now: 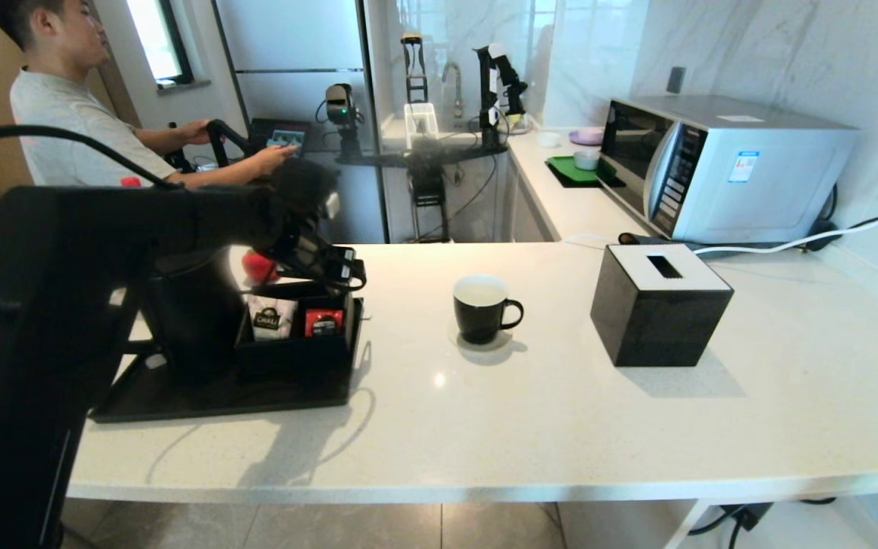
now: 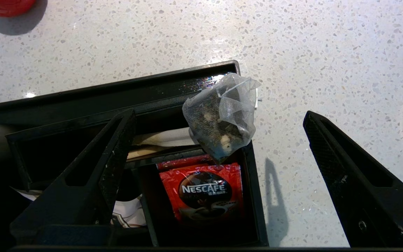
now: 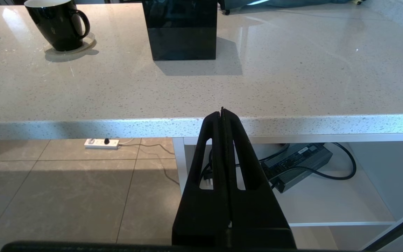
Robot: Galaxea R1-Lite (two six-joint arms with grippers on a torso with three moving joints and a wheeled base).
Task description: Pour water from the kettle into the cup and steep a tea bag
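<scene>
Nearest the head camera, the robot's left arm fills the 9 o'clock side, reaching out over a black tray (image 1: 180, 400) on the pale bench (image 1: 561, 412). Its left end effector (image 1: 332, 267) hangs above a black organiser box (image 1: 298, 347) on that tray, fingers spread wide and gripping nothing. From the left wrist, the two black fingers (image 2: 96, 168) stand far apart, and between them sits the tea bag (image 2: 222, 117), a see-through mesh pouch of dark leaves propped on the rim at the box's corner, touching neither finger. Just beside it, inside the box, stands a red coffee packet (image 2: 205, 190); in the head view a white packet (image 1: 271, 320) stands next to the red one. To the 9 o'clock side of the box on the tray rises the kettle (image 1: 191, 313), dark and largely hidden by the arm. A red object (image 1: 260, 267) lies on the bench past the box.

Toward 3 o'clock from the tray's right end, well apart from it, the cup (image 1: 483, 307) stands upright on a pale coaster (image 1: 481, 341), handle pointing to 3 o'clock. Further toward 3 o'clock stands a black tissue box (image 1: 660, 305), and at 1 o'clock a microwave (image 1: 721, 164).

At the bench's near edge, the right end effector (image 3: 222, 113) rests low, its fingers pressed together on nothing.
</scene>
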